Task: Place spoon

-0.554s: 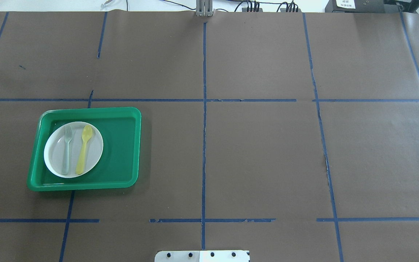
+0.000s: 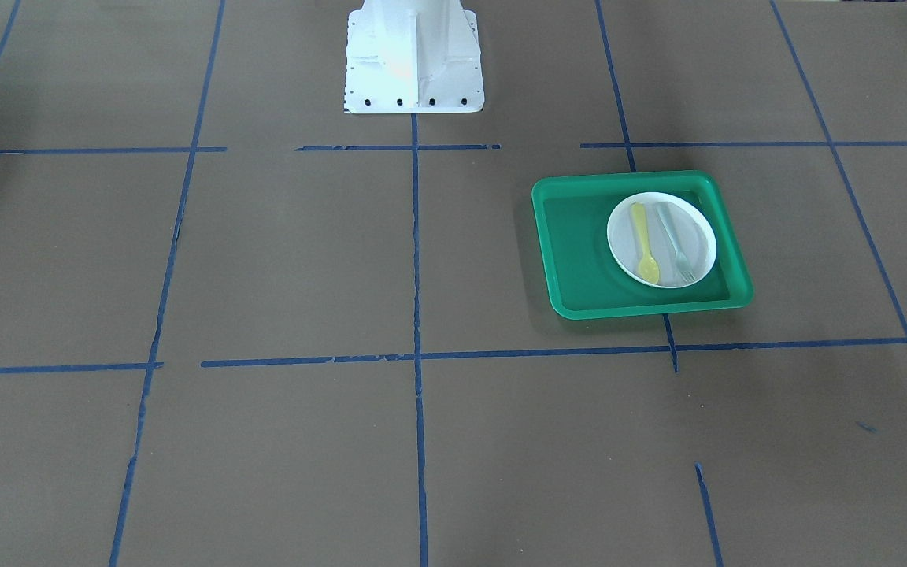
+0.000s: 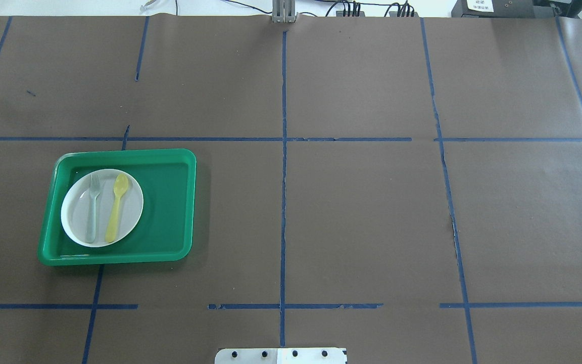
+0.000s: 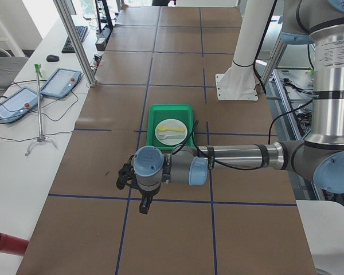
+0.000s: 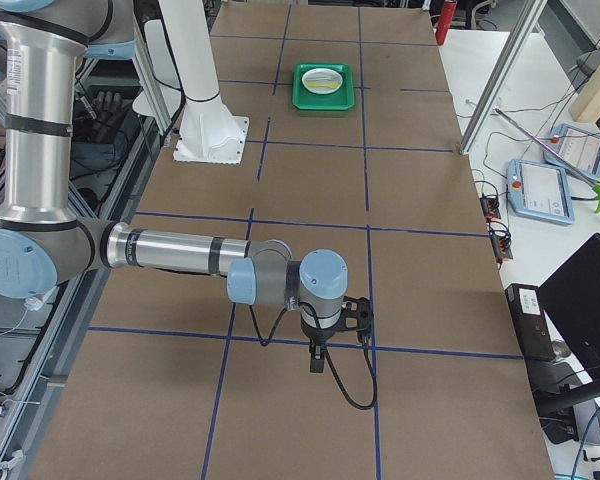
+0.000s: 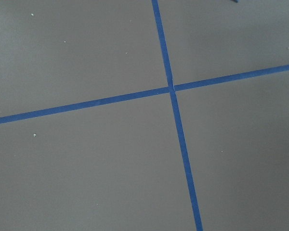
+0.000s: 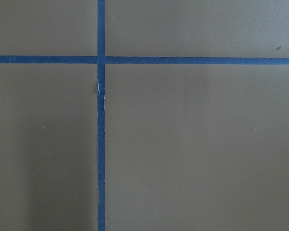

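Observation:
The yellow spoon [image 3: 117, 206] lies on a white plate [image 3: 130, 212] inside a green tray [image 3: 170, 202], handle toward the robot, next to a pale blue-grey fork [image 3: 92, 207]. The front-facing view also shows the spoon [image 2: 642, 240], the plate [image 2: 699, 236] and the tray [image 2: 571, 252]. My left gripper [image 4: 143, 203] shows only in the exterior left view, over bare table well away from the tray. My right gripper [image 5: 318, 360] shows only in the exterior right view, far from the tray [image 5: 325, 100]. I cannot tell whether either is open or shut.
Brown paper with a grid of blue tape lines covers the table. The white robot base [image 2: 412, 59] stands at the table's edge. Both wrist views show only paper and tape. Tablets [image 4: 60, 82] and cables lie on a side desk.

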Robot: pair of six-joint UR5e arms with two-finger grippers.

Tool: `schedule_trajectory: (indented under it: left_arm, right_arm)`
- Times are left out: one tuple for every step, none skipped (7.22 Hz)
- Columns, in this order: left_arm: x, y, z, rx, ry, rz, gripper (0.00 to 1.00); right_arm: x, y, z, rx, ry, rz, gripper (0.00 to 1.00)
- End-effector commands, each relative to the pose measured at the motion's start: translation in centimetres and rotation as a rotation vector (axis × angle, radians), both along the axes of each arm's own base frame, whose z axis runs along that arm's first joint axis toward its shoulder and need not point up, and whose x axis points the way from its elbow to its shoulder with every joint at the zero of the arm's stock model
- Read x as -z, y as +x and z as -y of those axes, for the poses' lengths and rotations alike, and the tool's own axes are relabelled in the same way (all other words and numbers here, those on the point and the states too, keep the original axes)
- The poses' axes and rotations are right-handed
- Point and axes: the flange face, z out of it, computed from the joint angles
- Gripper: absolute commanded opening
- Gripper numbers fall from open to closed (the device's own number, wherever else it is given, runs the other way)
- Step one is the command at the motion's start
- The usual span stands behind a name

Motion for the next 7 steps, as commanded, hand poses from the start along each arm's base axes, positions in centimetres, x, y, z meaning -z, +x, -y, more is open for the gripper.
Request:
schedule_trajectory:
  left_arm:
    - [1.2, 0.3, 0.2, -0.007, 0.033, 0.009, 1.00]
    - [2.6, 4.1, 1.4, -0.078, 0.135, 0.009, 1.00]
    - [3.9, 6.9, 2.1, -0.026, 0.091, -0.015, 1.00]
    - [6.3, 12.2, 2.4, -0.046, 0.099, -0.048, 1.00]
    - [9.2, 15.7, 2.3, -0.003, 0.097, -0.072, 1.00]
    - [12.0, 20.2, 2.2, 0.061, 0.095, -0.067, 1.00]
    - [14.5, 24.8, 1.6, 0.106, 0.048, -0.097, 1.00]
  right_arm:
    - [0.0, 0.0, 0.0, 0.000, 0.000, 0.000, 1.00]
    - [0.0, 0.0, 0.0, 0.000, 0.000, 0.000, 1.00]
    - [0.0, 0.0, 0.0, 0.000, 0.001, 0.000, 1.00]
    - [0.0, 0.0, 0.0, 0.000, 0.000, 0.000, 1.00]
    - [0.0, 0.0, 0.0, 0.000, 0.000, 0.000, 1.00]
    - [0.0, 0.0, 0.0, 0.000, 0.000, 0.000, 1.00]
    - [0.0, 0.0, 0.0, 0.000, 0.000, 0.000, 1.00]
